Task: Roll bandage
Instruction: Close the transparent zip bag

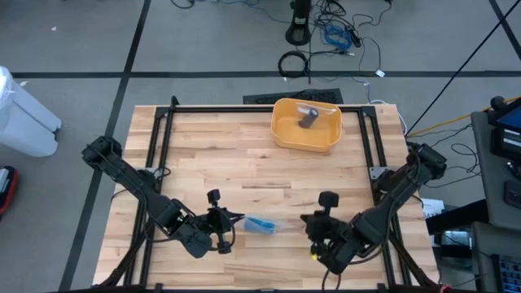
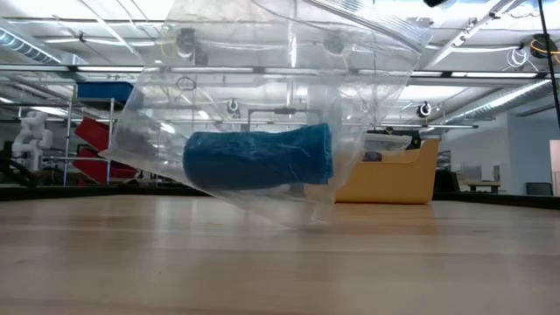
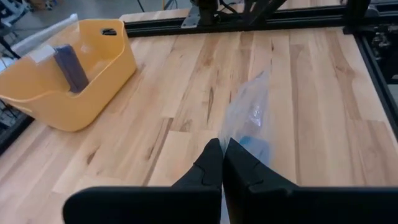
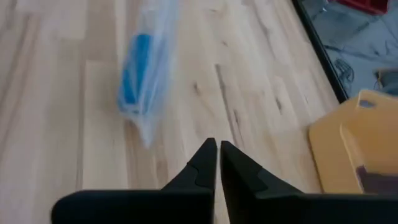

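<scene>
A blue bandage roll (image 2: 258, 157) lies inside a clear plastic bag (image 2: 262, 105) near the table's front middle. It also shows in the high view (image 1: 260, 224). My left gripper (image 1: 234, 218) is at the bag's left end, shut on it. My right gripper (image 1: 308, 220) is shut and empty, a short way to the right of the bag. In the right wrist view the bag (image 4: 142, 74) lies ahead of its fingers, apart from them. My left gripper pinches the clear bag's edge (image 3: 231, 135) between its two shut fingers, coming at it from the table's left, slanting down. The bag reaches out past the fingertips with the roll (image 3: 255, 148) inside. Whether its low corner (image 2: 302, 223) touches the table I cannot tell.
A yellow bin (image 1: 281, 134) stands at the far middle of the table with a dark grey object (image 1: 308, 120) in it. It also shows in the left wrist view (image 3: 93, 99). A black frame (image 1: 244, 108) runs along the table's far and side edges.
</scene>
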Robot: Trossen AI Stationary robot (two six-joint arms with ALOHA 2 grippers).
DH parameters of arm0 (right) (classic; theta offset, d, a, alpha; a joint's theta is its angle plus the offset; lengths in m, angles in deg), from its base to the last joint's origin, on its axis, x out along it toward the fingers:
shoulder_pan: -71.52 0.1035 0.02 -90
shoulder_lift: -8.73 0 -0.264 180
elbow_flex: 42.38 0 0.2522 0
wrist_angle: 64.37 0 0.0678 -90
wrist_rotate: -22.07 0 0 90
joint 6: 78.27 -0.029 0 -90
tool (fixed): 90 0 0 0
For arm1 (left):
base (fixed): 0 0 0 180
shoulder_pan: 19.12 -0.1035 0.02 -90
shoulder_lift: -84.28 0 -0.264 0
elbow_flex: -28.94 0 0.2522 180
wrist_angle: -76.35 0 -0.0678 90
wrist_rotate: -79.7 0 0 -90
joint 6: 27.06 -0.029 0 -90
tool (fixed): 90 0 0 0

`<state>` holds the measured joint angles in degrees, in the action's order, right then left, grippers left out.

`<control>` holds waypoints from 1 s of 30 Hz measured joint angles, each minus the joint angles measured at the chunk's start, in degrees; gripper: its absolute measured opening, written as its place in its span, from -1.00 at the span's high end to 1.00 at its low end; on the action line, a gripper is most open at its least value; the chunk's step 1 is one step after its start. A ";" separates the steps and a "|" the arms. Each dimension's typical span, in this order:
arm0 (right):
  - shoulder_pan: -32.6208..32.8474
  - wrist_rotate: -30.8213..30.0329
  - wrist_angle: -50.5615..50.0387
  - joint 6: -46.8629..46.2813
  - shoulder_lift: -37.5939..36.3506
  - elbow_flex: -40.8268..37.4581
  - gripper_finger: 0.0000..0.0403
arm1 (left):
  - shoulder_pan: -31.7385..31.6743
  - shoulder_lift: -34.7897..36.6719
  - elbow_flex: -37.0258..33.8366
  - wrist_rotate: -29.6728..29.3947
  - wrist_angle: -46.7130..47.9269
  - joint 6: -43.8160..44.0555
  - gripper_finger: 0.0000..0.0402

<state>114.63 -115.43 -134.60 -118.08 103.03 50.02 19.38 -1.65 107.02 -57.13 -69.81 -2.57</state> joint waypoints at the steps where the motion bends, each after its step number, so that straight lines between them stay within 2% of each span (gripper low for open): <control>1: 0.42 -0.37 1.03 -1.74 -0.07 -1.13 0.93 | 0.16 -0.02 0.00 0.07 0.04 0.53 1.00; 4: 1.85 -0.79 9.94 -4.41 -0.17 -5.54 0.77 | 0.26 -0.02 0.00 -0.13 -0.07 0.74 1.00; 10: 2.32 -0.48 42.88 2.17 -0.13 -21.28 0.30 | 0.02 -0.02 0.00 -1.81 -0.84 0.76 1.00; 13: 1.40 -0.87 53.48 2.60 -0.13 -28.04 0.09 | -0.17 -0.02 0.00 -1.84 -1.38 0.72 1.00; 15: 0.73 -2.34 56.77 1.75 -0.13 -31.28 0.01 | -0.17 -0.02 0.00 -1.84 -1.46 0.72 1.00; 20: 0.24 -6.88 58.61 3.36 -0.11 -32.90 -0.04 | -0.13 -0.04 0.00 -1.82 -1.06 0.72 1.00; 30: -0.55 -1.44 73.38 18.21 -0.11 -32.86 0.03 | -0.13 -0.09 0.00 -1.59 -1.09 0.75 1.00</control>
<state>114.08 -116.87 -61.23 -99.87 102.92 17.16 19.25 -1.73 107.02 -58.71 -70.90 -1.82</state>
